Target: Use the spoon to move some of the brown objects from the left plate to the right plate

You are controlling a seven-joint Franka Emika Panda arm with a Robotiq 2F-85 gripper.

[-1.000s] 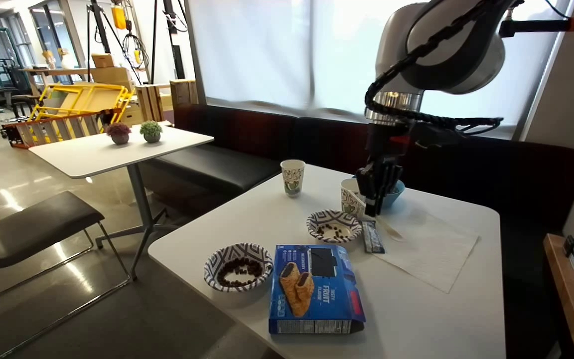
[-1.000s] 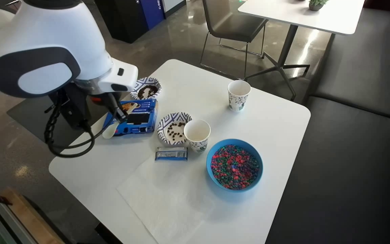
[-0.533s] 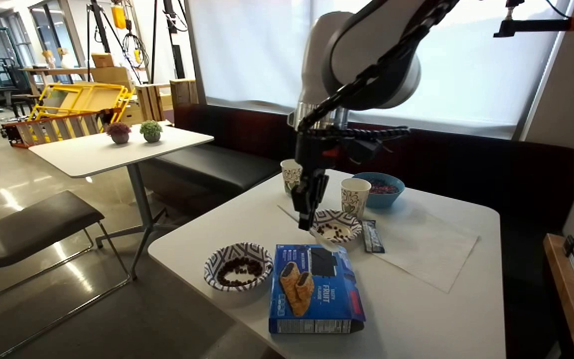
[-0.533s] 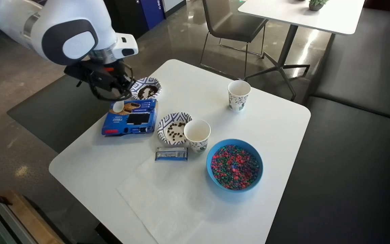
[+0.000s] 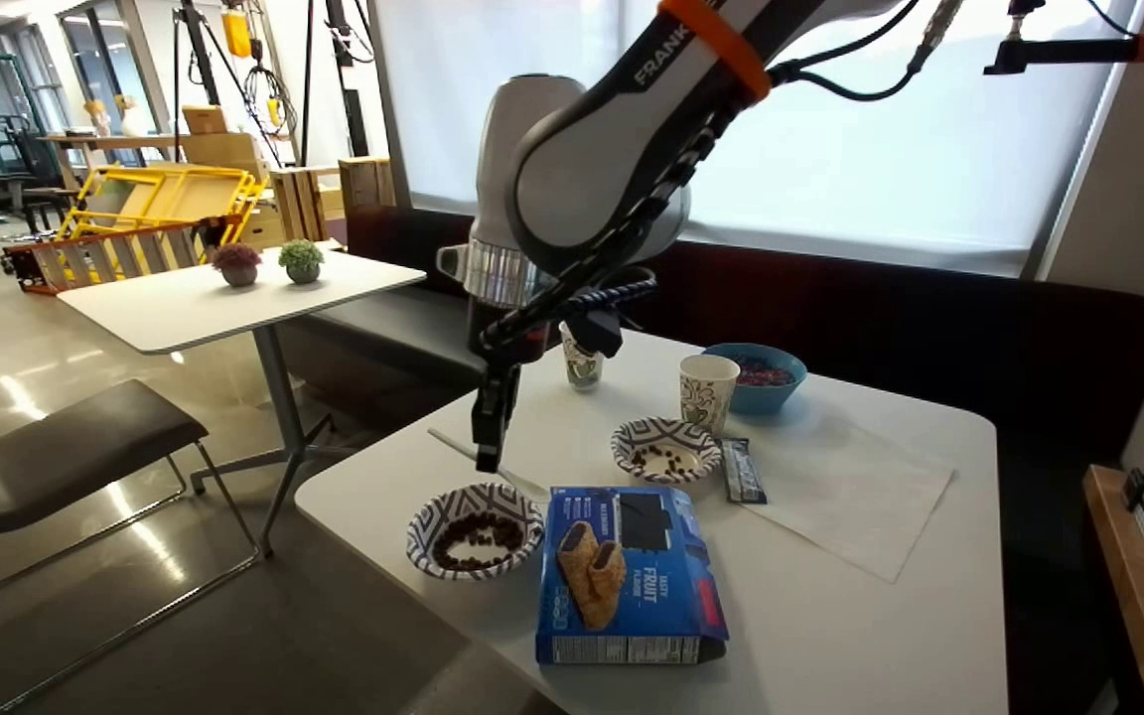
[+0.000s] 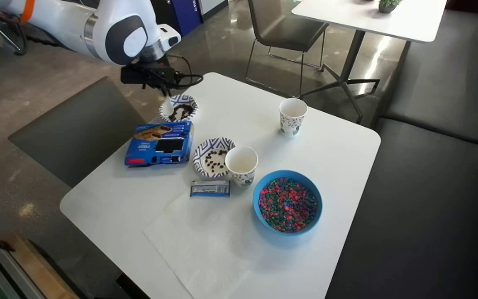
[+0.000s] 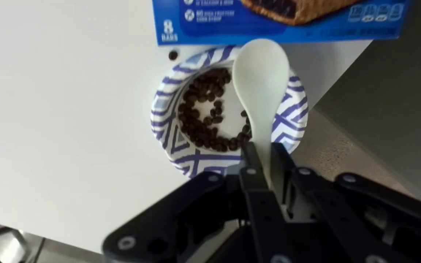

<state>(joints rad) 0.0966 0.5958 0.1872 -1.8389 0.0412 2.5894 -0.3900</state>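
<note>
- White spoon (image 7: 261,67), and we have it held — the gripper (image 7: 263,148) sits narrow, pinched on the handle.
- In the wrist view we see the scoop hanging over one side of the left plate (image 7: 203,160), its tip pointing toward the blue box (image 5: 622,586); whether spoon and rim touch, we cannot tell.
- There they are, the brown bits (image 7: 199,133), curving in a thick broken ring around that plate's pale centre!
- One stray bit (image 7: 173,55) on the white table (image 7: 97,109), just beside the rim.
- Over on the right plate (image 5: 666,430) we find fewer of the brown bits — a thin scatter.
- In both exterior views the blue box lies flat just beside the left plate, and near the right plate we pick out a paper cup (image 5: 707,392) and a wrapped bar (image 5: 743,472).
- Near that cup sits the blue bowl (image 6: 287,173), holding small red and green pieces (image 6: 287,203).
</note>
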